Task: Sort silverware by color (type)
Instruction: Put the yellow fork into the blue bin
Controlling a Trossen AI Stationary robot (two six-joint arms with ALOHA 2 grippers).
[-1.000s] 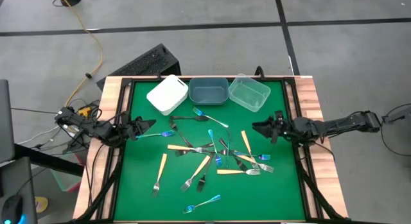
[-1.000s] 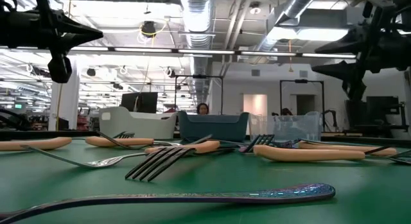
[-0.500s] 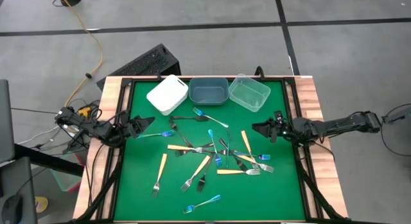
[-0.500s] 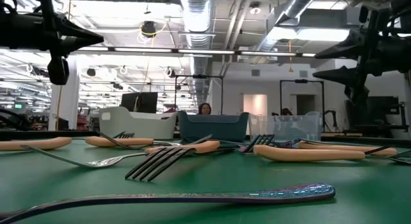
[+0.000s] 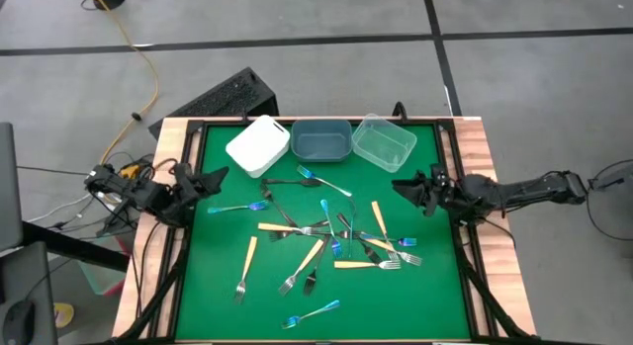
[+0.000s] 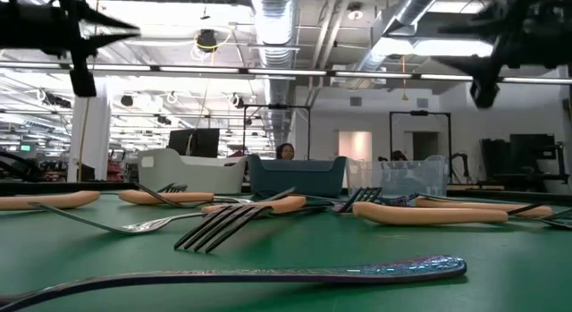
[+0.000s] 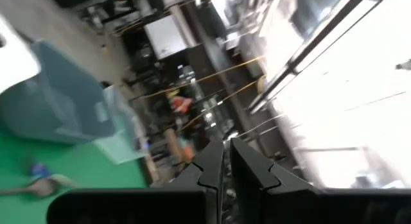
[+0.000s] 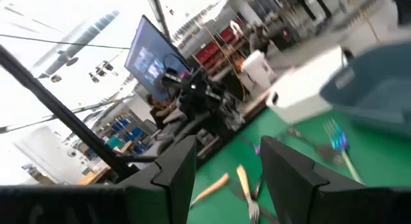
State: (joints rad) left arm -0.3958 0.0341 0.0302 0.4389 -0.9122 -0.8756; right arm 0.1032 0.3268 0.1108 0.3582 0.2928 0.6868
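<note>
Overhead, the silverware (image 5: 326, 236) lies scattered on the green counter (image 5: 435, 286), below the grey-blue bin (image 5: 320, 140), which sits between the white bin (image 5: 258, 144) and clear bin (image 5: 384, 142). Left hand (image 5: 211, 180) hangs left of the pile, right hand (image 5: 403, 186) right of it, both empty. Low down, forks (image 6: 232, 221) lie before that bin (image 6: 296, 177). Left wrist: fingers (image 7: 209, 167) nearly together, clenched on nothing. Right wrist: fingers (image 8: 176, 163) spread apart, released, a blue fork (image 8: 338, 147) beyond.

green table (image 5: 213, 286), blue-handled fork (image 5: 315, 311)
</note>
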